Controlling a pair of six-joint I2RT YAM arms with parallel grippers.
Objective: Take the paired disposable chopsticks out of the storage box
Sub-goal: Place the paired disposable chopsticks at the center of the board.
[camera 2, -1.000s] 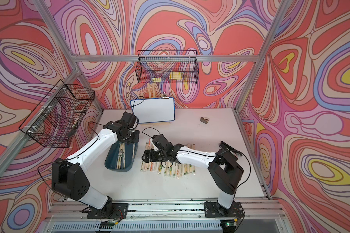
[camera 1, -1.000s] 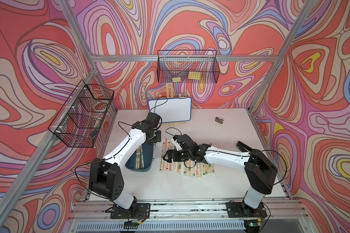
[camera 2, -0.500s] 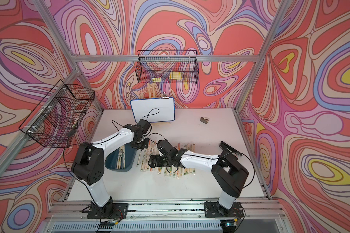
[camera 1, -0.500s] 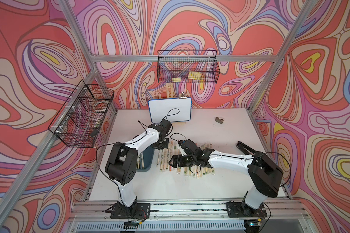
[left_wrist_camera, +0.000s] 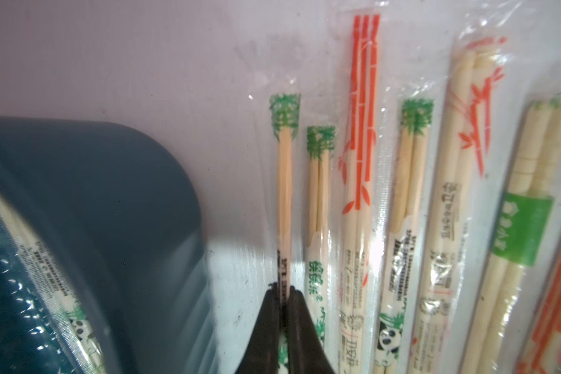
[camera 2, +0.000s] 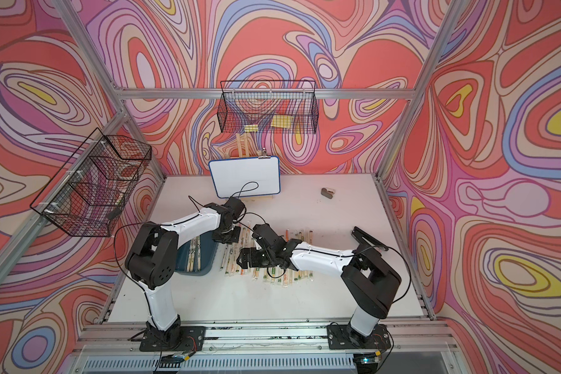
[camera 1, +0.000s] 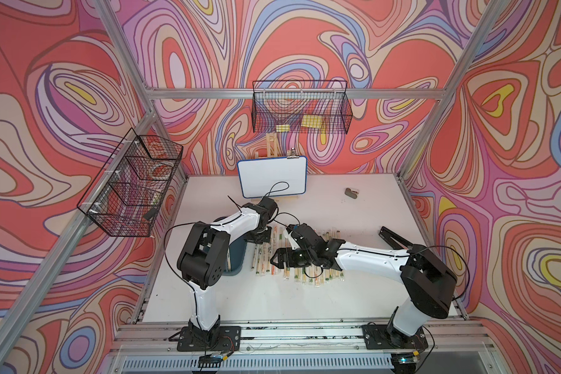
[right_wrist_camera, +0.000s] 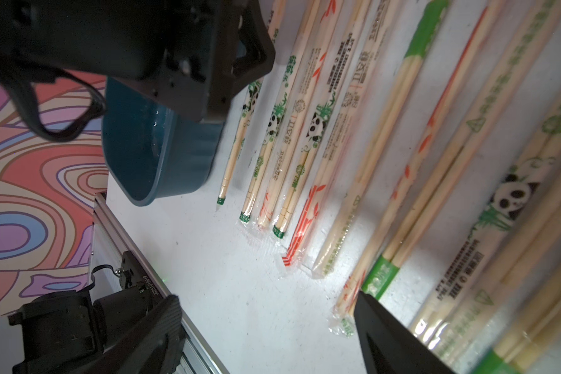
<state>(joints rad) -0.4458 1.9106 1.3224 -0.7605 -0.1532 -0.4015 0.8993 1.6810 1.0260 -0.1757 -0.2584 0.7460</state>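
Sleeves of clear film make the paired disposable chopsticks (right_wrist_camera: 314, 126) slick, I judge. They look light and stiff lengthwise, and are best pinched across the wood, not the loose film ends. The left tool (left_wrist_camera: 284, 291) is clamped on one pair (left_wrist_camera: 284, 194), turned on edge. The storage box (left_wrist_camera: 127, 194) sits just beside it, away from the right tool (right_wrist_camera: 268, 299), with more pairs (camera 2: 193, 255) inside. The right tool stands wide apart and empty above the row laid on the counter (right_wrist_camera: 208, 259).
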